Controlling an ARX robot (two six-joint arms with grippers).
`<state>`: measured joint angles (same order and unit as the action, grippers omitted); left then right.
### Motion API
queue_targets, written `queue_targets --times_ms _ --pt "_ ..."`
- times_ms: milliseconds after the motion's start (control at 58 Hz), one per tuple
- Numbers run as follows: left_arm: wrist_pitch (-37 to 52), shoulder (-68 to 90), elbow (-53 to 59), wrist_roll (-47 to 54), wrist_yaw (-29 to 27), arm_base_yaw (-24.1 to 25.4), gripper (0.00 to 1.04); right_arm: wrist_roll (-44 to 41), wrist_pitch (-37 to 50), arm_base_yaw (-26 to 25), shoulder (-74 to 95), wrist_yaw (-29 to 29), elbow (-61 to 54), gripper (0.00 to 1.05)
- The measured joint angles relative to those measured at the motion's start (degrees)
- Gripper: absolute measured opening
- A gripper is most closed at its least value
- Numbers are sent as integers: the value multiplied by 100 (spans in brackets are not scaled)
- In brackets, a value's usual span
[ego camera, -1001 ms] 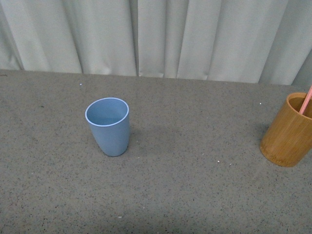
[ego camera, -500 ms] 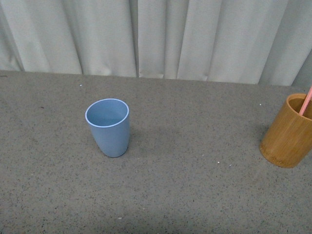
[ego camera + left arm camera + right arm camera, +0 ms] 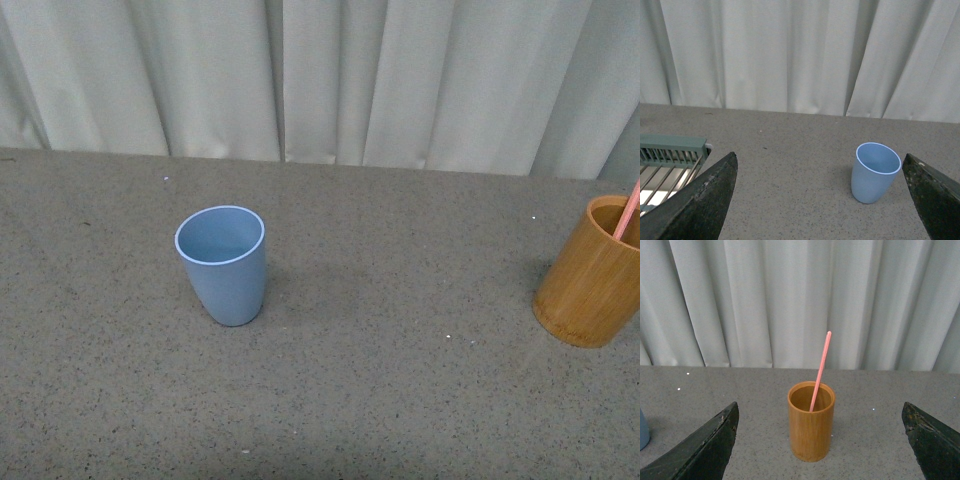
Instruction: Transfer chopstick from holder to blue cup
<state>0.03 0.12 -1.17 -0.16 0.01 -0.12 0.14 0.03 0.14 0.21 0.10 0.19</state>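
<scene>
Grey table (image 3: pixel 400 400), holder (image 3: pixel 585 280) and chopstick (image 3: pixel 627 215) edge-cropped

L gripper (image 3: pixel 818 160): jaws spread wide, w/ only the tips of its two dark, tapered fingers (image 3: pixel 700 205) showing at either side of the L wrist view, pointing fwd and approx. level w/ each other. R gripper (image 3: pixel 820 404): same pose, jaws wide apart, dark fingers (image 3: pixel 935 440) symmetrical, gripping nothing.
</scene>
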Motion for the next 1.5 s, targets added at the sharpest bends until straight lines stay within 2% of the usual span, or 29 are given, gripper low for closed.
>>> queue_targets --times_ms 259,293,345,500,673,759,966,1104,1501 --pt "-2 0 0 0 2 2 98 0 0 0 0 0 0 95" --pt "-446 162 -131 -481 188 17 98 0 0 0 0 0 0 95" --pt "-1095 518 -256 -1484 162 -44 98 0 0 0 0 0 0 95" --pt "-1097 796 -249 -2817 -9 -337 98 0 0 0 0 0 0 95" --pt "-422 1534 -249 -3519 -275 -551 98 0 -2 0 0 0 0 95" --pt "457 2490 -278 -3788 -654 -935 98 0 -2 0 0 0 0 95" --pt "1602 4245 -601 -3958 -1062 -1641 98 0 0 0 0 0 0 95" --pt "2330 5549 -1029 -3910 -1108 -1829 98 0 0 0 0 0 0 95" --pt "2778 8039 -2227 -3908 -1228 -1904 98 0 0 0 0 0 0 95"
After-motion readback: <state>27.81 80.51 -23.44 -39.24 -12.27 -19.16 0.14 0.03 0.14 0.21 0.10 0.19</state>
